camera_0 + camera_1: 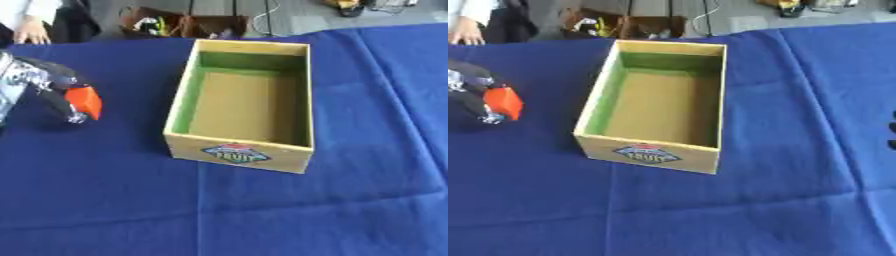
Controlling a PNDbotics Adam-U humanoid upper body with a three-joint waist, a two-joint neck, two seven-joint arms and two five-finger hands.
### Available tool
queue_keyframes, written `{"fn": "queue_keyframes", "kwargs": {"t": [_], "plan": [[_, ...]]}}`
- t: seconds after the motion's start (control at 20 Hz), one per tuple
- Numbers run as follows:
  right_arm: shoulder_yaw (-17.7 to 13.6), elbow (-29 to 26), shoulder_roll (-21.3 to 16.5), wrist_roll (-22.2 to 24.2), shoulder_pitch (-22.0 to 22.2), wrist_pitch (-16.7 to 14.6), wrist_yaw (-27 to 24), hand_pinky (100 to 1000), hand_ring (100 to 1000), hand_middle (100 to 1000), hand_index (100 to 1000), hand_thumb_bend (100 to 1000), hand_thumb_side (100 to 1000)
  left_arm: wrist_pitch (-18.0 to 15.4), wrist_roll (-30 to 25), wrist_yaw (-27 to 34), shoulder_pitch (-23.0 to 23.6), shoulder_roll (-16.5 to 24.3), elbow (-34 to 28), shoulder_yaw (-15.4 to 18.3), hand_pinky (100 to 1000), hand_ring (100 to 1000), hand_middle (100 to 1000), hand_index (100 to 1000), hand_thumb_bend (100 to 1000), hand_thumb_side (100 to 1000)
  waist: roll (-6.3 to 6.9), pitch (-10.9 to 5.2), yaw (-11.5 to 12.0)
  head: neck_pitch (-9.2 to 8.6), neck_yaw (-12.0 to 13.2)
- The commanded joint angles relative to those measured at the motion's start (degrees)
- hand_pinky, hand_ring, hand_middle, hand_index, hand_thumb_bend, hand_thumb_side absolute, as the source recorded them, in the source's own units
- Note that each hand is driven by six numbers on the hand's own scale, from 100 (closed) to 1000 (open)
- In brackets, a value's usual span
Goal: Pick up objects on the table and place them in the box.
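One orange object (86, 101) | long axis upright | left hand (48, 82) open round it | left of box (241, 150)

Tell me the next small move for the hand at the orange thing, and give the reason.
Probably move the open fingers further round it, then close them. The left hand has its fingers open round the orange object and sits left of the box, apart from its wall. The box shows only bare floor inside, so opening the fingers now would likely drop the object on the blue cloth.
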Motion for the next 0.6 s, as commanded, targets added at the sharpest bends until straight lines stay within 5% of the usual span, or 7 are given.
{"fn": "queue_keyframes", "kwargs": {"t": [0.05,0.4,0.6], "plan": [[-0.3,-0.8,-0.3,-0.5,-0.4,0.0,0.5,756,818,799,878,100,1000,-2.3,-2.6,0.8,-1.3,1.1,-0.1,0.9,666,776,851,1000,550,515,-0.16,-0.93,-0.1,-0.69,0.4],[-0.3,-0.8,-0.2,-0.9,-0.4,0.1,0.6,756,818,797,875,100,1000,-1.8,1.6,1.5,-1.2,0.8,-0.8,1.9,526,598,662,930,510,437,-0.14,-0.7,-0.3,-0.66,0.2],[-0.3,-0.8,-0.1,-0.9,-0.5,0.1,0.6,756,817,796,874,100,1000,-1.5,4.8,0.4,-0.7,0.8,0.1,1.4,471,553,641,891,474,397,-0.04,-0.6,-0.4,-0.6,0.2]]}}
